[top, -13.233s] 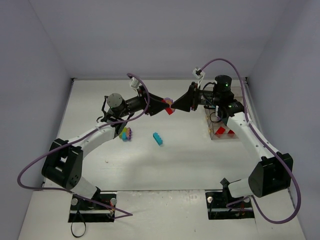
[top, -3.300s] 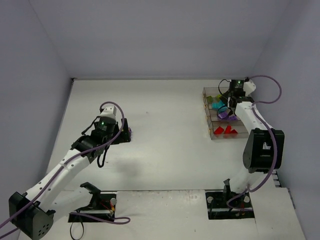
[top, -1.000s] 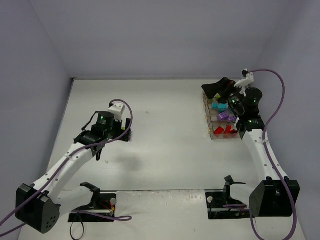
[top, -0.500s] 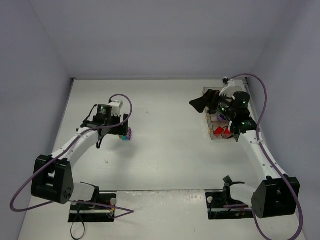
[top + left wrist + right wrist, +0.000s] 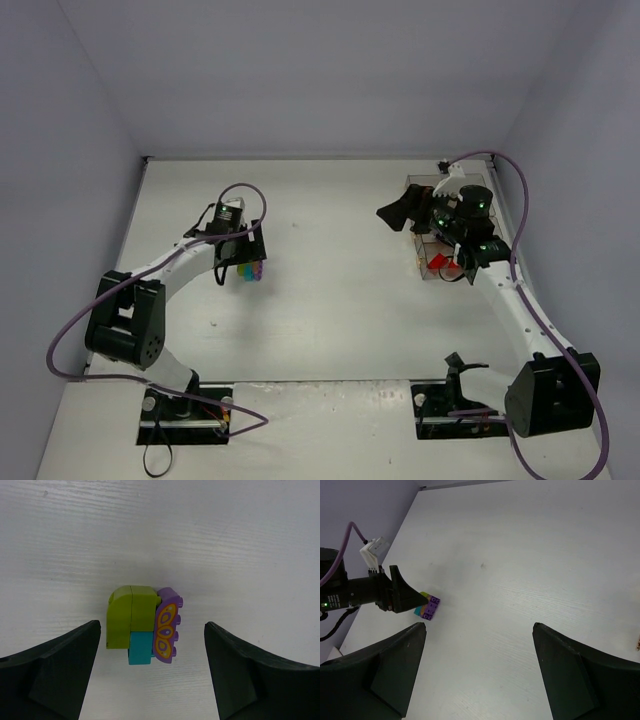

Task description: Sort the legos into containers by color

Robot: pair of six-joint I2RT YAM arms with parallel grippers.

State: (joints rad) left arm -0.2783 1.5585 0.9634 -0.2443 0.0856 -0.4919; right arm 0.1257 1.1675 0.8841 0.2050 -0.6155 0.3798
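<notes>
One clump of legos [image 5: 144, 629] lies on the white table: lime green, teal and a purple piece with an orange butterfly print. My left gripper [image 5: 151, 626] hangs over it, open, a finger on each side and neither touching. From above, the clump [image 5: 250, 271] peeks out beside the left gripper [image 5: 238, 262]. The right wrist view shows the clump [image 5: 427, 609] far off. My right gripper [image 5: 396, 212] is open and holds nothing, in the air just left of the containers [image 5: 432, 262]. Red legos [image 5: 447, 263] show in the nearest bin; the arm hides most of the others.
Grey walls enclose the table on three sides. The right arm [image 5: 500, 290] runs along the right side over the bins. The left arm [image 5: 170, 262] reaches across the left half. Both bases [image 5: 185, 410] sit at the near edge.
The left gripper swung in over the clump and its jaws opened wider. The right gripper moved right, nearer the bins, its jaws also wider.
</notes>
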